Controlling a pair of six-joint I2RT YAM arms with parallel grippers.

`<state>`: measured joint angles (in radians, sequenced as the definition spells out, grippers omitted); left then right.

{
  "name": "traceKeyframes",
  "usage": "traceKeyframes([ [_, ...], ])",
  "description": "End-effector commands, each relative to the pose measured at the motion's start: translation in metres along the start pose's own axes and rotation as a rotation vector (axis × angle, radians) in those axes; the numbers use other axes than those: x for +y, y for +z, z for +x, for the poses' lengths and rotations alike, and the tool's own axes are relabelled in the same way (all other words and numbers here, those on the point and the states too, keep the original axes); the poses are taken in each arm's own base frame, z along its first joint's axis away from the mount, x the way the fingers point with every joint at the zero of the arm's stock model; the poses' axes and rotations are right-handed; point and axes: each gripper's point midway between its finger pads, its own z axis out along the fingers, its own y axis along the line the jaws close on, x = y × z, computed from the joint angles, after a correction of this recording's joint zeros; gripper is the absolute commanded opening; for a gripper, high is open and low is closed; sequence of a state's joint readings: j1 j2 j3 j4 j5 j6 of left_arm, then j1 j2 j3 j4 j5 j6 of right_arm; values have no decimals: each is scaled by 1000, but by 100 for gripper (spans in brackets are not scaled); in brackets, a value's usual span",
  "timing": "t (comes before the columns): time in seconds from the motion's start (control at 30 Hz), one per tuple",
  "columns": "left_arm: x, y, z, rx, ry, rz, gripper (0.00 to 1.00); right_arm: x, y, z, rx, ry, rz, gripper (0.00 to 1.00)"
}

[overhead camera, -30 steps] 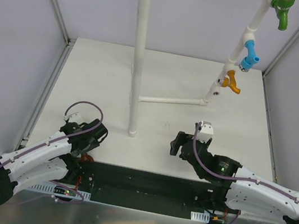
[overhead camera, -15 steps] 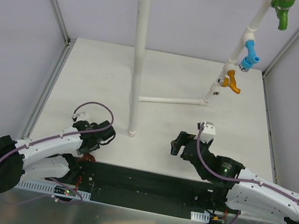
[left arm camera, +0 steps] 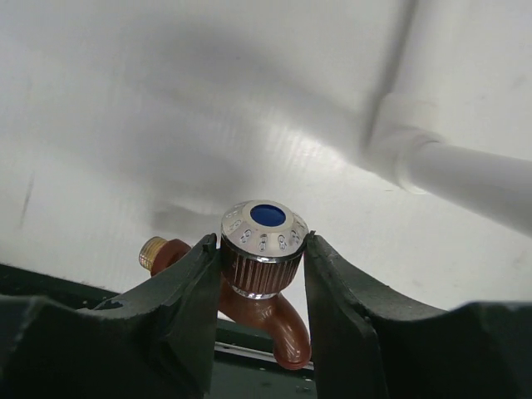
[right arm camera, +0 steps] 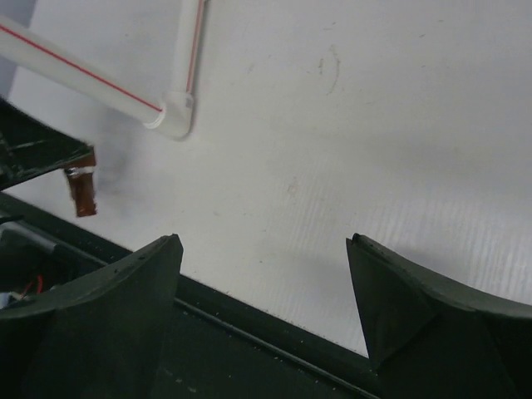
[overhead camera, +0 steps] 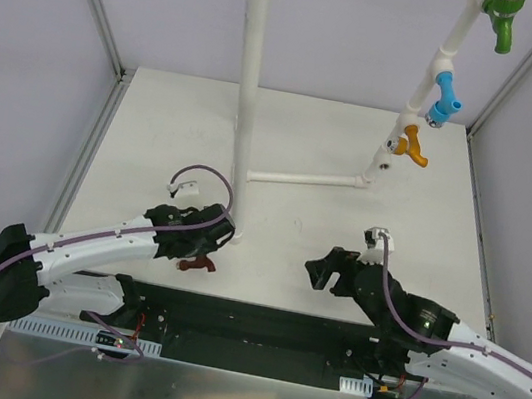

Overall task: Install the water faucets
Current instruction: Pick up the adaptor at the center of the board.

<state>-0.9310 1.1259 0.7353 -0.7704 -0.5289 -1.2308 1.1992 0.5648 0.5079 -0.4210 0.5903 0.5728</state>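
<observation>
Your left gripper [overhead camera: 199, 253] has its jaws closed part-way on the small brown plastic faucet with a ribbed silver knob [overhead camera: 197, 265]. In the left wrist view the two dark fingers [left arm camera: 195, 287] press against either side of that knob, which carries a blue dot on top, while the brown faucet [left arm camera: 249, 287] curves down below them with its threaded end pointing left. You are holding it just in front of the foot of the upright pipe of the white PVC pipe frame [overhead camera: 245, 105], over the near part of the white table [overhead camera: 154, 141]. Your right gripper [overhead camera: 324, 267] sits well apart to the right with its jaws wide and nothing between them; from the right wrist view the right gripper [right arm camera: 262, 241] frames only bare table. On the slanted branch of the frame at the far right you can see the orange faucet [overhead camera: 413, 145] lowest, the blue faucet [overhead camera: 447, 95] above it and the green faucet [overhead camera: 501, 19] at the top, all three fitted to the pipe.
</observation>
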Motion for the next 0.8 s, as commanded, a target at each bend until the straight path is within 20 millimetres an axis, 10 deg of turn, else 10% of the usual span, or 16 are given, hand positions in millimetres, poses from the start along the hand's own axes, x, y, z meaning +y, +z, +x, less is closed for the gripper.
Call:
traceKeyframes([
  [0.0,-40,-23,-15,-24,-38,190,0,40,-14,2,9,73,-270,88],
  [0.77,-116,-52,7,55,29,373,0,129,22,36,53,-20,-507,83],
])
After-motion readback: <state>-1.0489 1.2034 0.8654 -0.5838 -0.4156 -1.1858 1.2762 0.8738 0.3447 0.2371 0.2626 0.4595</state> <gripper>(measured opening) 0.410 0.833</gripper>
